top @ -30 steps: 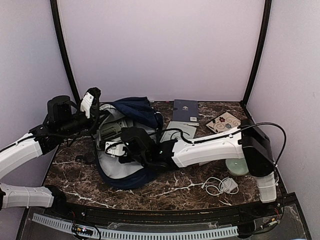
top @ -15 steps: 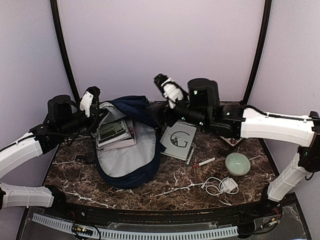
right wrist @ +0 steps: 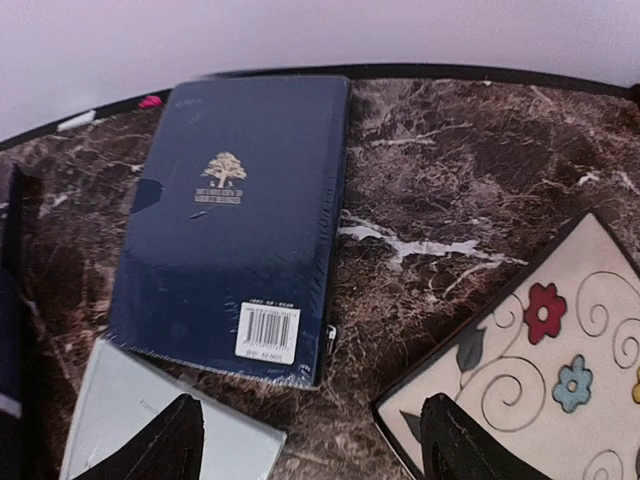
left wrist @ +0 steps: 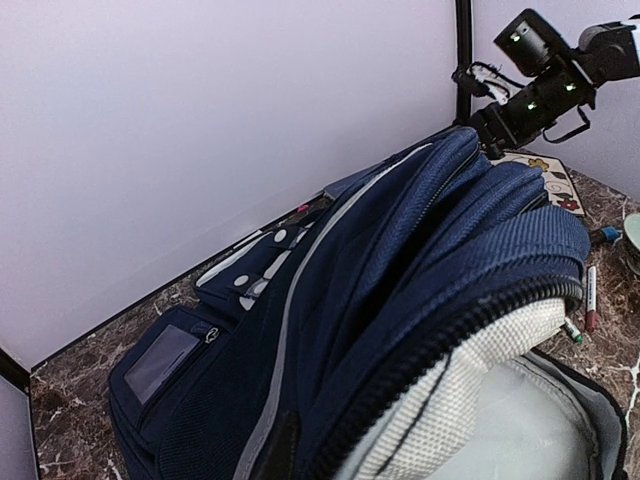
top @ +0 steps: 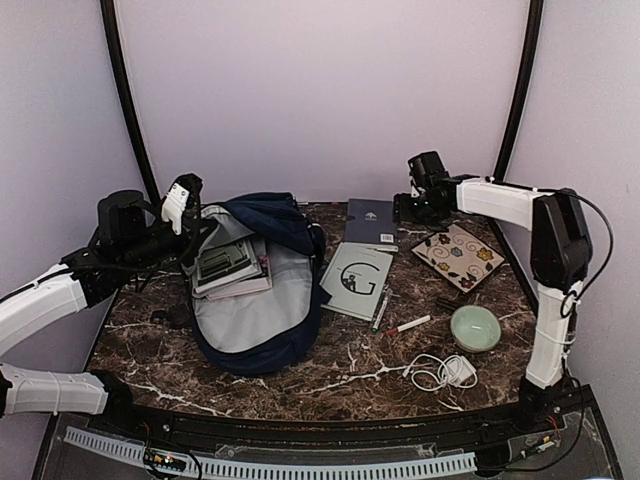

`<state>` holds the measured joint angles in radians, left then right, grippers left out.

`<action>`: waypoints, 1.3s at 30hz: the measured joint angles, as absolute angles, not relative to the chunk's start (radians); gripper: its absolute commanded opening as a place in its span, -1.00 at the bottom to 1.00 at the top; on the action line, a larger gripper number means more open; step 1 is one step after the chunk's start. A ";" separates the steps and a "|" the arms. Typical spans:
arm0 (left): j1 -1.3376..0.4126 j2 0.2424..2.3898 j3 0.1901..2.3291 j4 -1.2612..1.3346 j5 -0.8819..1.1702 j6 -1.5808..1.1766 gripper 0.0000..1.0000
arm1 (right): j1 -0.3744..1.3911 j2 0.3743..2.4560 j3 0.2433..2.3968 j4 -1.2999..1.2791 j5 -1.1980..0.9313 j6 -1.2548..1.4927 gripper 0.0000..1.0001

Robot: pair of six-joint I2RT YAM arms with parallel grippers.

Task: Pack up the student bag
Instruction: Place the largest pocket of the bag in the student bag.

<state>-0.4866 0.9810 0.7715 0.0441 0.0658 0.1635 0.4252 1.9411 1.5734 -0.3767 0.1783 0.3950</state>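
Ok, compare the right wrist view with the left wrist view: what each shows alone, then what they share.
Right wrist only: the navy-blue book with a gold tree emblem, and the corner of a pale grey booklet. Left wrist only: the large navy-blue fabric student bag, its zip open on light grey lining. Both: the cream floral-patterned board and the brown marble tabletop.

My right pincer has left the student bag and swung to the back of the table, above the navy book, so I see the packed books uncovered.
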 measured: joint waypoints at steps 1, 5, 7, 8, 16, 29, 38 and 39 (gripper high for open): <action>-0.487 0.984 0.772 0.044 0.065 0.165 -1.00 | 0.418 2.003 1.627 -0.416 0.178 0.396 0.51; -0.487 0.993 0.772 0.046 0.065 0.172 -1.00 | 0.419 2.196 1.816 -0.529 0.156 0.392 0.35; -0.487 0.997 0.772 0.049 0.065 0.173 -1.00 | 0.423 2.236 1.850 -0.557 0.131 0.390 0.31; -0.487 1.000 0.772 0.051 0.065 0.174 -1.00 | 0.424 2.248 1.853 -0.571 0.116 0.397 0.31; -0.487 1.014 0.772 0.056 0.067 0.176 -1.00 | 0.453 2.180 1.674 -0.571 0.063 0.429 0.33; -0.487 1.017 0.772 0.056 0.067 0.176 -1.00 | 0.512 2.085 1.455 -0.402 -0.167 0.548 0.16; -0.487 1.018 0.778 0.055 -0.010 0.201 -1.00 | 0.513 2.117 1.448 -0.283 -0.276 0.635 -0.26; -0.487 1.018 0.781 0.056 -0.040 0.212 -1.00 | 0.513 2.120 1.448 -0.279 -0.276 0.638 -0.26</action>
